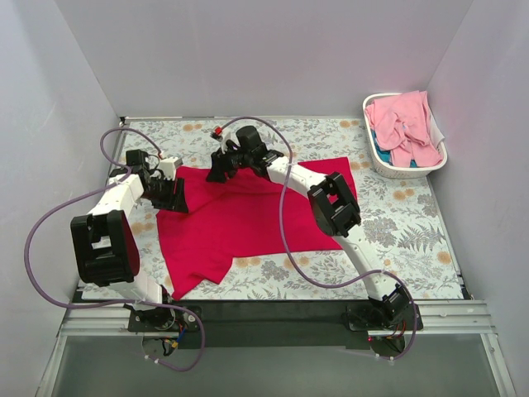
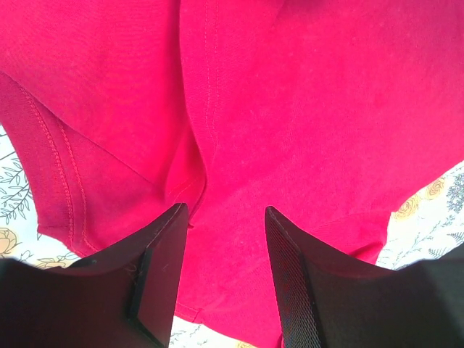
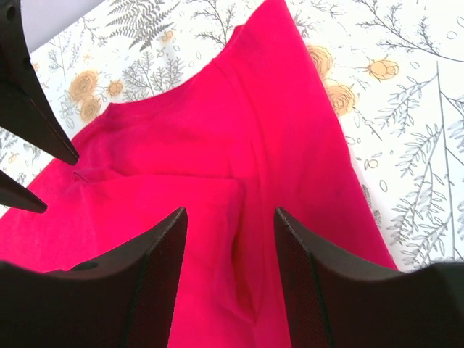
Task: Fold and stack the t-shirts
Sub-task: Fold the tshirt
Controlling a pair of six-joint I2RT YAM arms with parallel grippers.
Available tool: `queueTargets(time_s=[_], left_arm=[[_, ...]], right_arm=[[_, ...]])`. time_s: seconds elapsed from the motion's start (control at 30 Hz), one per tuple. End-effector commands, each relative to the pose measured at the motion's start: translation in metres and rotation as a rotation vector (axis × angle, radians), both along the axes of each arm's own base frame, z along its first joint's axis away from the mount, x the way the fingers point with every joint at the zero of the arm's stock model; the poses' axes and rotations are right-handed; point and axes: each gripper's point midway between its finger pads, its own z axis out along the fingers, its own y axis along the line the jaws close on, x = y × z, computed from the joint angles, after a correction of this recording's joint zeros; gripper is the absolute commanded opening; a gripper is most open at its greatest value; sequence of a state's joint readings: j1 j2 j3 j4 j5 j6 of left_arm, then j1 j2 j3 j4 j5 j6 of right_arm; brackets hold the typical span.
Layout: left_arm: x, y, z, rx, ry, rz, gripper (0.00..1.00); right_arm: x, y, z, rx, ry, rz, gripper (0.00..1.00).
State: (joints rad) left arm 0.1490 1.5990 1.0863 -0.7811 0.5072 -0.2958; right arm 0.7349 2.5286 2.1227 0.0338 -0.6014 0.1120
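Note:
A crimson red t-shirt (image 1: 248,219) lies spread on the floral table, partly folded over itself. My left gripper (image 1: 175,198) is open and low over its left edge; in the left wrist view (image 2: 223,217) red cloth (image 2: 304,109) lies between and beyond the fingers, not pinched. My right gripper (image 1: 219,169) is open over the shirt's far edge; in the right wrist view (image 3: 230,217) a fold of the shirt (image 3: 217,145) lies under the fingers. The left gripper's fingertips (image 3: 43,127) show at the left of that view. Pale pink t-shirts (image 1: 407,124) lie heaped in the basket.
A white laundry basket (image 1: 397,171) stands at the far right corner of the table. The floral tablecloth (image 1: 413,231) is bare to the right of the shirt. Grey walls close in the table on three sides. Purple cables loop from both arms.

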Motion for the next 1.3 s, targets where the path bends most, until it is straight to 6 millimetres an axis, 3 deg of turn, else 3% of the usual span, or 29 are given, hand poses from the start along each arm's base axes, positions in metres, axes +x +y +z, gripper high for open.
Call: queueTargets(time_s=[0.0,0.27,0.6,0.73,0.9,1.13,1.27], left_arm=[[0.002,0.000,0.004,-0.021,-0.020,0.007,0.45],[-0.003,0.003,0.000,0.001,-0.019,0.003,0.45],[-0.007,0.003,-0.002,0.004,-0.018,-0.003,0.46],[-0.008,0.002,-0.006,0.005,-0.017,-0.010,0.44],[-0.011,0.000,-0.010,-0.008,0.008,-0.029,0.41],[0.004,0.013,-0.014,0.063,-0.037,0.006,0.44],[0.011,0.020,-0.016,0.095,-0.047,0.011,0.45]], right_arm=[[0.003,0.017,0.020,0.078,-0.050,0.001,0.57],[-0.007,0.029,0.004,0.069,-0.047,0.011,0.54],[-0.002,0.030,-0.014,0.040,-0.056,-0.024,0.56],[-0.004,0.031,-0.014,0.040,-0.059,-0.018,0.36],[-0.007,0.031,-0.004,0.052,-0.067,-0.001,0.24],[-0.009,0.029,0.007,0.064,-0.077,0.010,0.03],[-0.015,0.029,0.010,0.068,-0.067,0.026,0.01]])
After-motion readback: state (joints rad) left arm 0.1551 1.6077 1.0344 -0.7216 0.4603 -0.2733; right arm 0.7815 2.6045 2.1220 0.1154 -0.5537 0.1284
